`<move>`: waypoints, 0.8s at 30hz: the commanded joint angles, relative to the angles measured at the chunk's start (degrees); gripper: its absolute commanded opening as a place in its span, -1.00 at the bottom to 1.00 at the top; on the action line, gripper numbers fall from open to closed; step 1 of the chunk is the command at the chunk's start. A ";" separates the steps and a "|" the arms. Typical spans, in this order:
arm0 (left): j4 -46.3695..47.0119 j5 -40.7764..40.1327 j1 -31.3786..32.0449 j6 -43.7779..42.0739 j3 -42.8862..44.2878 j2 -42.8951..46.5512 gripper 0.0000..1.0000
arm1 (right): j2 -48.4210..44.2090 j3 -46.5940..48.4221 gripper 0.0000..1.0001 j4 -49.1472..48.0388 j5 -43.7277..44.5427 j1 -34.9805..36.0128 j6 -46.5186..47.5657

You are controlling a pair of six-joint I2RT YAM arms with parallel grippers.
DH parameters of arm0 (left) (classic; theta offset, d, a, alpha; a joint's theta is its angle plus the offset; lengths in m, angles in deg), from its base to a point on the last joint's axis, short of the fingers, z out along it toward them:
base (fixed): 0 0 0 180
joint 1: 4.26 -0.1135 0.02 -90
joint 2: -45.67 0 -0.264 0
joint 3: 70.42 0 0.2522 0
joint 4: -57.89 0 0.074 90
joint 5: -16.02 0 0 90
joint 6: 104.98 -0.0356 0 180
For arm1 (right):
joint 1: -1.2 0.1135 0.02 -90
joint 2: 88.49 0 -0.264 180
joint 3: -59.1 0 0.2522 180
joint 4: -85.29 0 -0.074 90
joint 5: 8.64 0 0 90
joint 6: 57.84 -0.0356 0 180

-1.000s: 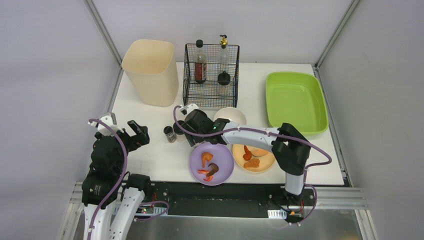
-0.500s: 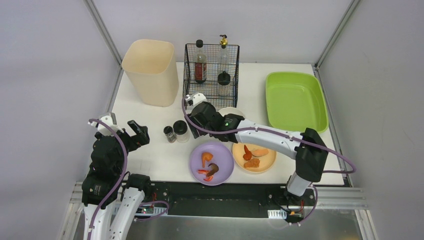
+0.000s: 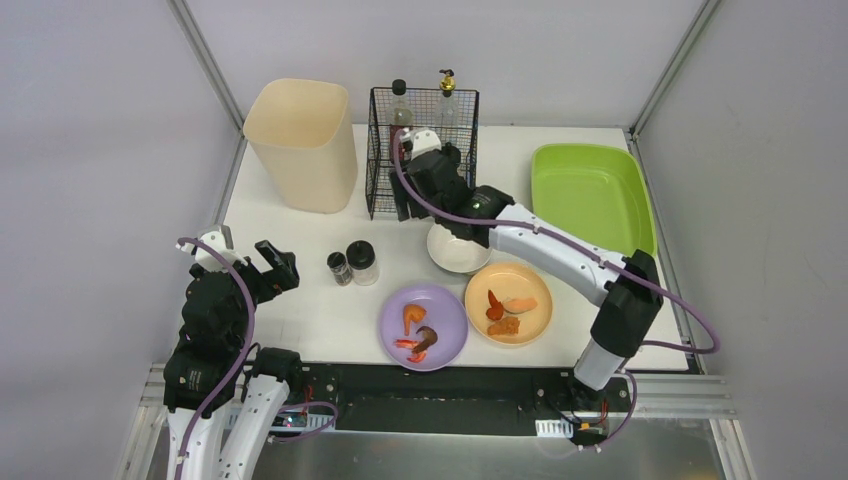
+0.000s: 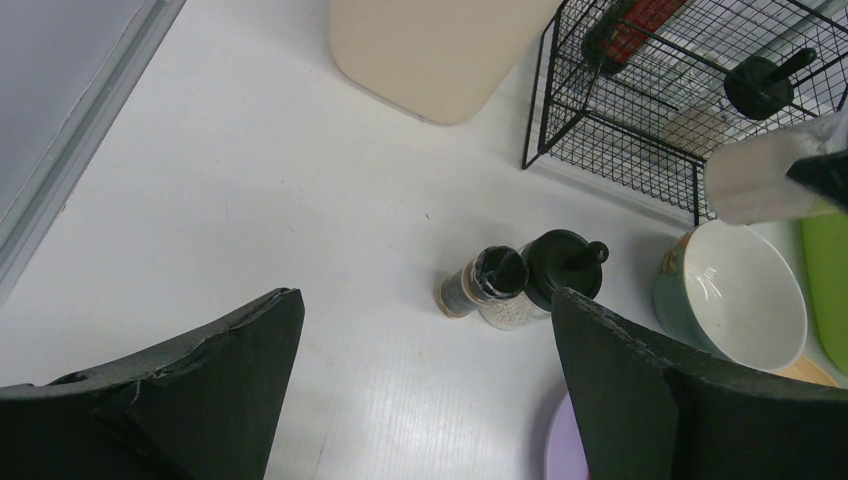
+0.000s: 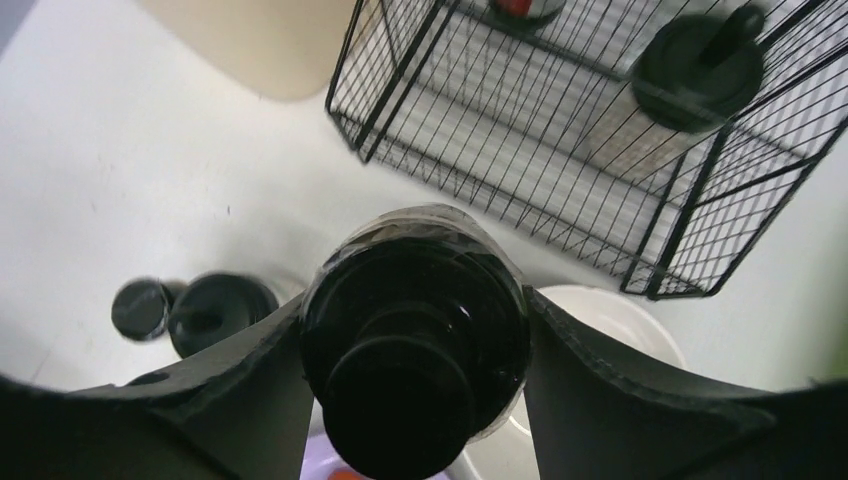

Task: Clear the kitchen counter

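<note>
The white kitchen counter point(image 3: 290, 230) holds a purple plate point(image 3: 450, 305) and an orange plate point(image 3: 538, 322), both with food scraps, a white bowl point(image 3: 458, 250) and two black-lidded shakers point(image 3: 340, 267) point(image 3: 361, 262). My right gripper point(image 3: 408, 203) is raised at the front of the black wire basket point(image 3: 385, 150). In the right wrist view it point(image 5: 415, 300) is shut on a clear jar with a black lid point(image 5: 415, 350). My left gripper point(image 3: 275, 265) is open and empty over the counter's left side, with the shakers point(image 4: 500, 285) just beyond its fingers.
A tall cream bin point(image 3: 300, 145) stands at the back left. The wire basket holds bottles and a black-lidded jar point(image 5: 700, 70). A lime-green tub point(image 3: 590, 200) sits at the back right. Grey walls and metal rails frame the counter.
My right gripper has lifted the clear jar from beside the two shakers and carried it back to the front of the wire basket, uncovering the bowl. The left arm has not moved.
</note>
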 commanded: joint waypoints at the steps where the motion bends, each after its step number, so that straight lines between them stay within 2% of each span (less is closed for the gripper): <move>1: 1.71 0.85 -0.63 -0.94 -0.21 -0.48 0.98 | 0.81 8.26 -0.16 -5.10 3.73 -2.76 0.54; 12: 1.71 1.03 -0.56 -1.02 -0.20 -0.81 0.98 | 9.02 16.91 -0.16 -13.06 8.49 -7.69 1.42; 24: 1.70 1.60 -0.63 -0.98 -0.15 -1.24 0.98 | 20.37 30.71 -0.17 -12.90 7.40 -10.83 1.73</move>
